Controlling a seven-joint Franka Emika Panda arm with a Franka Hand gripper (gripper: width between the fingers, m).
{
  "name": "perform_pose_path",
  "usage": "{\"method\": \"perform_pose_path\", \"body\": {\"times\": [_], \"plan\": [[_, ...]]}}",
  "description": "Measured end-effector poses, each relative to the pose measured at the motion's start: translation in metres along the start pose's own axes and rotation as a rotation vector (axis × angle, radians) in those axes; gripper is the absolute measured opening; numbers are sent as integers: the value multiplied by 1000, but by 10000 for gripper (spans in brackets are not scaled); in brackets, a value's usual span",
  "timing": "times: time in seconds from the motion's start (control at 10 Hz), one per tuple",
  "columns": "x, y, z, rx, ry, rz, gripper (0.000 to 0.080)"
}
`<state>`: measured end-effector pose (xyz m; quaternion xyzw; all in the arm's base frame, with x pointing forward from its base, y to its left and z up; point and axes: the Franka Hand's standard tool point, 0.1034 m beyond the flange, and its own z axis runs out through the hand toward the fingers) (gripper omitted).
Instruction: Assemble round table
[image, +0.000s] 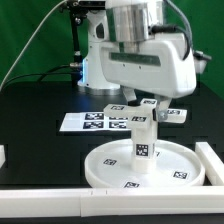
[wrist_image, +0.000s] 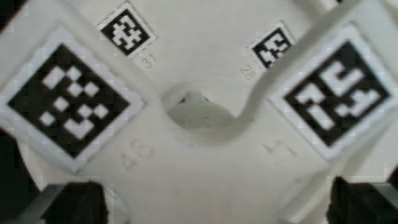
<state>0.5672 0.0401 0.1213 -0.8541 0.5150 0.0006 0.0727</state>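
The disc of the round table lies flat on the black desk, with small black-and-white tags on its upper face. The post stands upright on the centre of the disc and carries a tag on the side facing the exterior view. The tool hangs directly above the disc, at the top of the post; whether its fingers grip the post or merely flank it cannot be told from either view. In the wrist view, the white top piece of the post fills the picture, its tags set around a central round feature, and dark fingertips show at the frame edge. Behind the disc, the marker board lies on the desk. White border bars run just in front of the disc and beside it.
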Motion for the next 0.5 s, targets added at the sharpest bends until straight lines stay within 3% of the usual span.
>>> {"method": "perform_pose_path", "body": {"times": [0.2,0.5], "plan": [[4,-5,-31,35,-11,-8,648],[4,-5,-29,31,-10,-10,649]]}}
